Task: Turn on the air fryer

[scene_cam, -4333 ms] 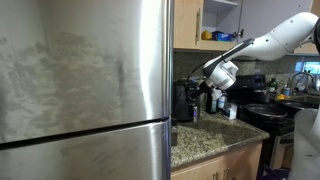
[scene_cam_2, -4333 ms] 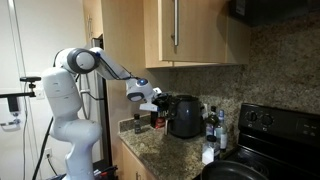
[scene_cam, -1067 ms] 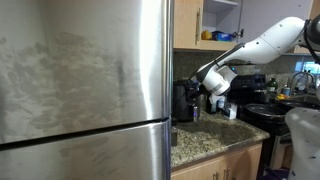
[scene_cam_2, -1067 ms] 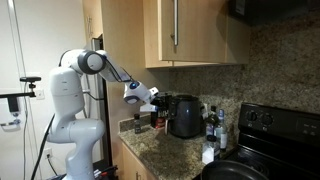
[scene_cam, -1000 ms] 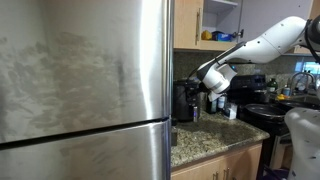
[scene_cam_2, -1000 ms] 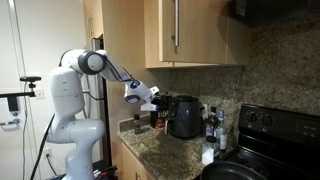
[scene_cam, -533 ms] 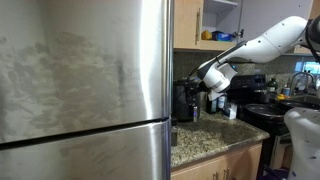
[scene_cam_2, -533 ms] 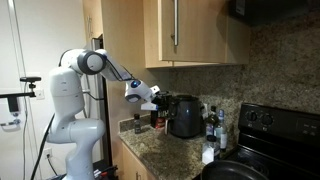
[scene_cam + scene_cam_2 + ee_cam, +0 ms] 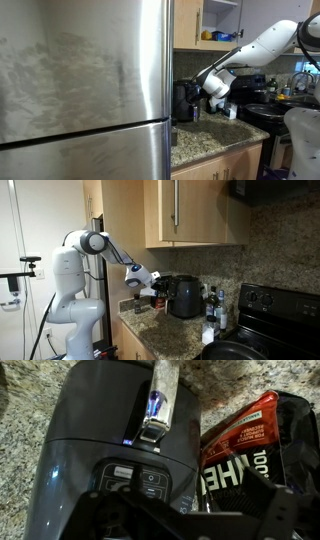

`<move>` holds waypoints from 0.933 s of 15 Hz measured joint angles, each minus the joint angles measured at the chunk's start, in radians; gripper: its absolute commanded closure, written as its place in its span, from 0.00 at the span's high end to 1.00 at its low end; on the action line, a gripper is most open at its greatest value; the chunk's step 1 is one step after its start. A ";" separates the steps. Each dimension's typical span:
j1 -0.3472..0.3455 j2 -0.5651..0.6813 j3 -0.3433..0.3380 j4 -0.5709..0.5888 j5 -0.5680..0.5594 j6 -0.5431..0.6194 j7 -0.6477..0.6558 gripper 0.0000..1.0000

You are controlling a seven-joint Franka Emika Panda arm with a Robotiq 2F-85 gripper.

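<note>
The air fryer (image 9: 95,430) fills the wrist view from above, black and rounded, with a lit control panel (image 9: 140,482) on its glossy front. It stands on the granite counter in both exterior views (image 9: 184,101) (image 9: 185,295). My gripper (image 9: 190,522) hovers just in front of and above the panel, its dark fingers (image 9: 285,510) spread apart and empty. In the exterior views the gripper (image 9: 213,100) (image 9: 157,290) sits close beside the fryer, not visibly touching it.
A red and black bag of whey protein leans right beside the fryer. Several small bottles (image 9: 210,305) stand past it, then a black stove with a pot (image 9: 250,345). Cabinets (image 9: 190,210) hang overhead. A steel fridge (image 9: 80,90) stands at the counter's end.
The wrist and gripper have dropped slightly lower beside the fryer. The fryer and the bag have not moved.
</note>
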 measured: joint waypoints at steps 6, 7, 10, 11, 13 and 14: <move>-0.146 0.033 0.128 -0.014 -0.148 -0.004 0.150 1.00; -0.166 0.033 0.146 -0.017 -0.155 -0.004 0.157 1.00; -0.289 0.042 0.250 -0.026 -0.296 -0.006 0.281 1.00; -0.363 0.055 0.311 -0.025 -0.383 -0.006 0.358 1.00; -0.465 0.092 0.395 -0.013 -0.502 -0.002 0.470 1.00; -0.463 0.104 0.394 -0.008 -0.501 -0.002 0.470 1.00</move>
